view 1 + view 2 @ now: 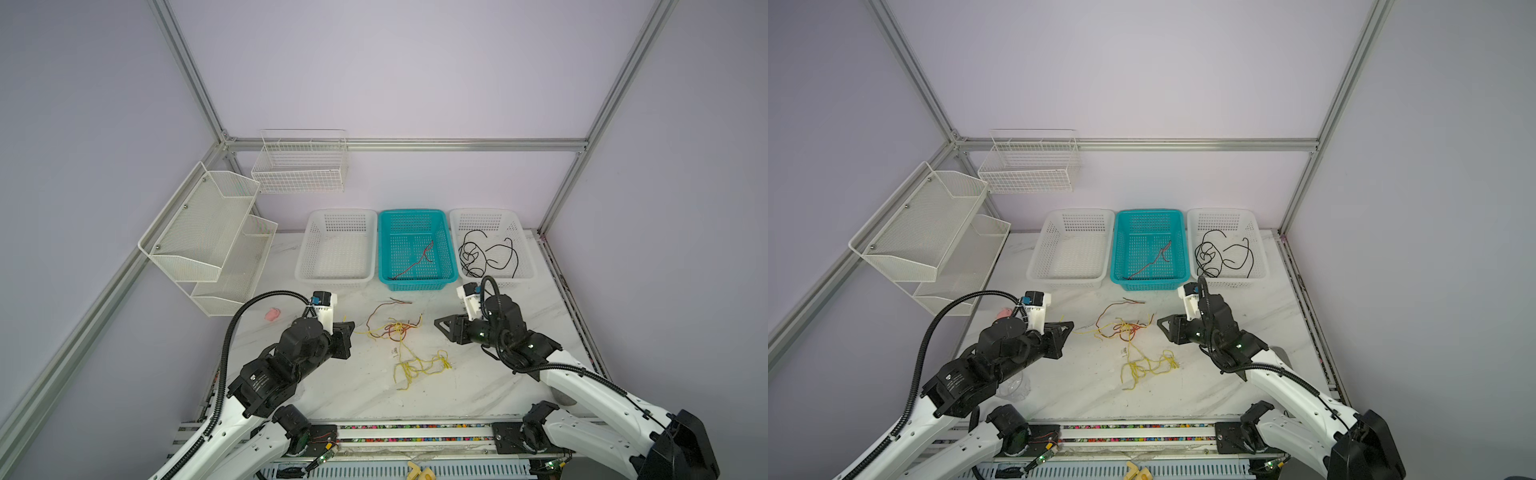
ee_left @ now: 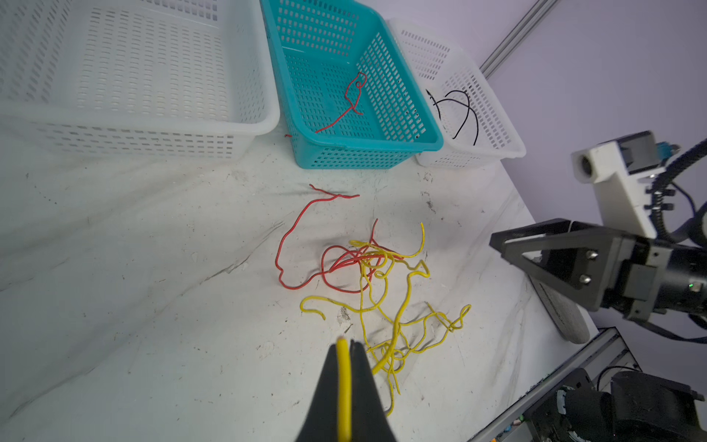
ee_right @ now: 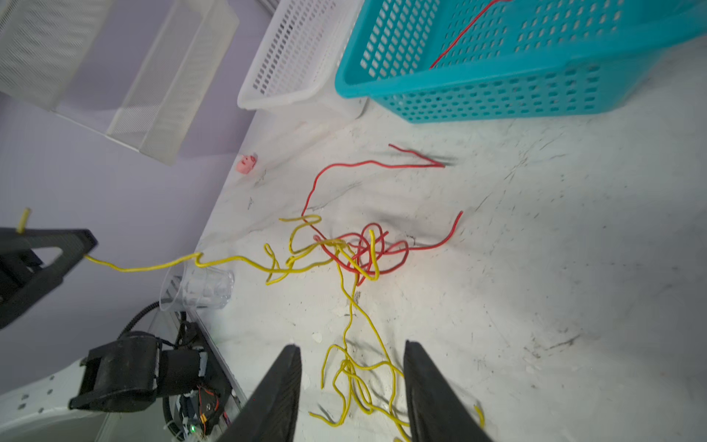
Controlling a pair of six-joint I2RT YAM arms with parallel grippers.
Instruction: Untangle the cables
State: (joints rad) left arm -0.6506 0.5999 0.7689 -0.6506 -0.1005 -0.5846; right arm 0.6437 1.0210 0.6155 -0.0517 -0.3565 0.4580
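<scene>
A knot of red and yellow cables (image 1: pixel 395 328) (image 1: pixel 1128 328) lies mid-table, and looser yellow loops (image 1: pixel 419 365) trail toward the front. My left gripper (image 2: pixel 349 342) is shut on a yellow cable (image 2: pixel 343 382). That cable runs taut from my left gripper (image 3: pixel 90 245) into the knot (image 3: pixel 355 252). My right gripper (image 3: pixel 350 346) hovers open to the right of the knot, with nothing between its fingers. The yellow loops (image 3: pixel 359 379) on the table show through its gap. In both top views the grippers (image 1: pixel 351 326) (image 1: pixel 437 322) face each other across the tangle.
Three baskets stand in a row at the back: a white one (image 1: pixel 338 280), a teal one (image 1: pixel 415 284) holding a red cable (image 1: pixel 415 259), and a white one (image 1: pixel 528 266) holding black cables (image 1: pixel 486 253). A pink piece (image 1: pixel 272 314), a clear cup (image 1: pixel 1014 386) and wire shelves (image 1: pixel 208 232) are on the left.
</scene>
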